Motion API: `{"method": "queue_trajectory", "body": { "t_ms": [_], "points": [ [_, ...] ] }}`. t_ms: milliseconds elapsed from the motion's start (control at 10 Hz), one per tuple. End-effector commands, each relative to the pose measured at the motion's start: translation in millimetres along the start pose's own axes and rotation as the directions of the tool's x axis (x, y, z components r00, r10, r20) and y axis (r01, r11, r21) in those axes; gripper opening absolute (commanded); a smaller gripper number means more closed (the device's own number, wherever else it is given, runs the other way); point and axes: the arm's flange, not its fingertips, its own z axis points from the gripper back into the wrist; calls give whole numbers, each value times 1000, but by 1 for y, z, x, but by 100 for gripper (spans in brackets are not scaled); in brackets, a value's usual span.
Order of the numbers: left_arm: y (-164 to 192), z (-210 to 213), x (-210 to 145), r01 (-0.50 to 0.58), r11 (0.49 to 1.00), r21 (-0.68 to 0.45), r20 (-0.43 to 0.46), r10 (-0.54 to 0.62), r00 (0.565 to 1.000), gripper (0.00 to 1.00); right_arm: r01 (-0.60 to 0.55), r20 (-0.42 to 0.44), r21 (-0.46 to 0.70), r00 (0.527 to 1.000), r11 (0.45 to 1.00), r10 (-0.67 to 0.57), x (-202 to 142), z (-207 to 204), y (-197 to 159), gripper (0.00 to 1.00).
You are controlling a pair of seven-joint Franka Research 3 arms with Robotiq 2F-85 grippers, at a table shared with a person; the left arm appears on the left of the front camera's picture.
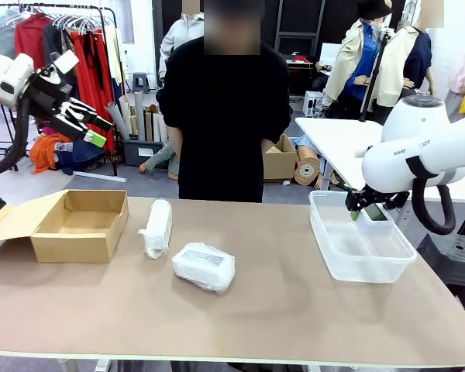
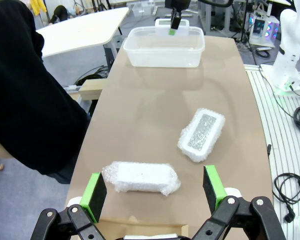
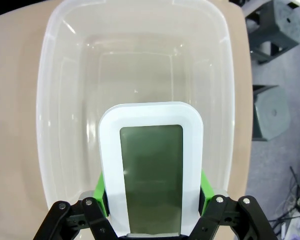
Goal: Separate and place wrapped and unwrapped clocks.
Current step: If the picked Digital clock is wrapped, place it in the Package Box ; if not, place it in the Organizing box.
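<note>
Past my brown surface (image 1: 279, 310), a rack of red clothes (image 1: 85, 54), a white table (image 1: 345, 136), grey floor (image 1: 139, 182), a black stool (image 1: 453, 260) beside me

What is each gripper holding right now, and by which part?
The right gripper clamps the bare digital clock by its two long side edges, above the clear tub. The left gripper is open, holding nothing.

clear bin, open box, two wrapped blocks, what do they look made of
Clear bin: translucent glossy plastic, likely; the table shows through its walls. Open box: brown matte cardboard, flap folded out. Near wrapped block and far wrapped block: white bubble wrap, dimpled; contents partly visible.
</note>
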Motion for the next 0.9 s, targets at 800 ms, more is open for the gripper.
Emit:
{"method": "queue_trajectory", "body": {
  "t_ms": [800],
  "points": [
    [-1,1,2,2,1000,6,2,-2,1000,100,80,-45,-21,996,997,-81,20,-61,11,18]
  ]
}}
